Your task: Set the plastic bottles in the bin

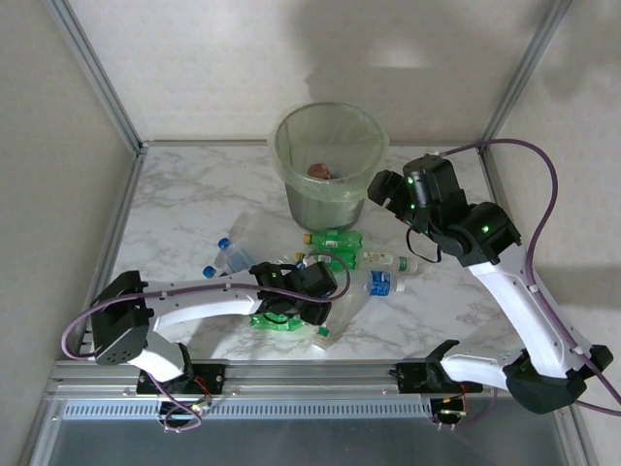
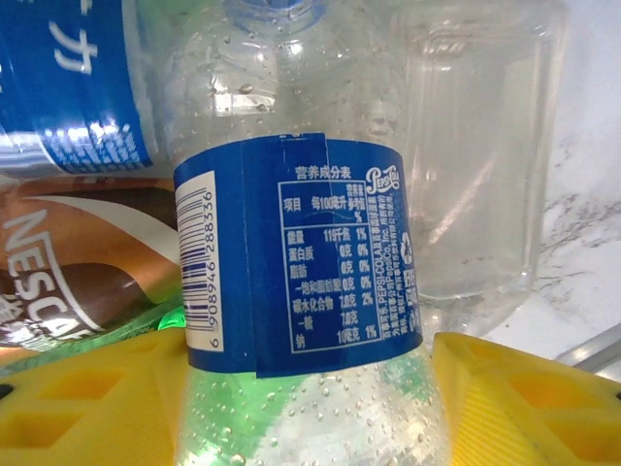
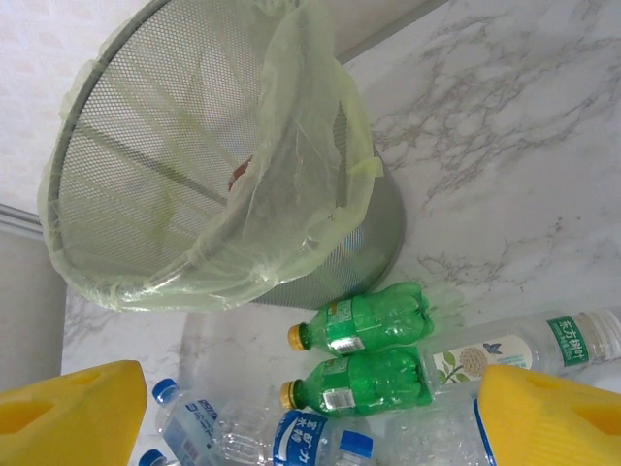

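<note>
While bin [image 1: 283,160] holds something reddish [image 1: 321,171], right pincer [image 3: 310,419] open, left pincer [image 2: 310,408] astride bottle [image 2: 301,282], grip unclear.

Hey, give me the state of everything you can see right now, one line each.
Bin: upright, lined, something reddish inside.
Blue-label bottle: lying down, not yet binned.
Left gripper: fingers either side of that bottle, grip unclear.
Right gripper: open, empty.
Green bottles: lying on the table, capped.
</note>
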### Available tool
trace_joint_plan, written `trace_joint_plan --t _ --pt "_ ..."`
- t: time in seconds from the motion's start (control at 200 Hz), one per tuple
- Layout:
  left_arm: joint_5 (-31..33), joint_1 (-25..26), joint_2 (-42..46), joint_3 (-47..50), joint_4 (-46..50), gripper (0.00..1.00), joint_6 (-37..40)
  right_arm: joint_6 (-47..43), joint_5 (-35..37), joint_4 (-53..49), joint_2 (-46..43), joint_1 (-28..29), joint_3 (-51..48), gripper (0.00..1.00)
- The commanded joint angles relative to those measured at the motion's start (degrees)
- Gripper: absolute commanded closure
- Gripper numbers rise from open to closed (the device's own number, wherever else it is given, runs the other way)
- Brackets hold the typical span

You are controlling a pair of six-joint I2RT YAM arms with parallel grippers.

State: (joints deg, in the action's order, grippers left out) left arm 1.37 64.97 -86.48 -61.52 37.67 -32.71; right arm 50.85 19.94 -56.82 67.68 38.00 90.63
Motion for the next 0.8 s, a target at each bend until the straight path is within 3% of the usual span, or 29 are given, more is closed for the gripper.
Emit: trace_joint_plan --t 0.0,0.486,0.796 --pt "1.61 0.51 4.52 -2.94 2.22 0.39 0.89 0.92 1.59 -0.2 -1.15 -0.47 -0.34 0.11" --pt "3.27 0.33 15.98 -8.27 1.01 0.4 0.28 -1.05 5.17 -5.16 0.14 -3.02 6.02 0.1" --pt "4.01 -1.28 19.76 -15.02 -0.65 0.4 2.09 -1.46 4.62 -7.0 -0.36 -6.67 3.84 0.1"
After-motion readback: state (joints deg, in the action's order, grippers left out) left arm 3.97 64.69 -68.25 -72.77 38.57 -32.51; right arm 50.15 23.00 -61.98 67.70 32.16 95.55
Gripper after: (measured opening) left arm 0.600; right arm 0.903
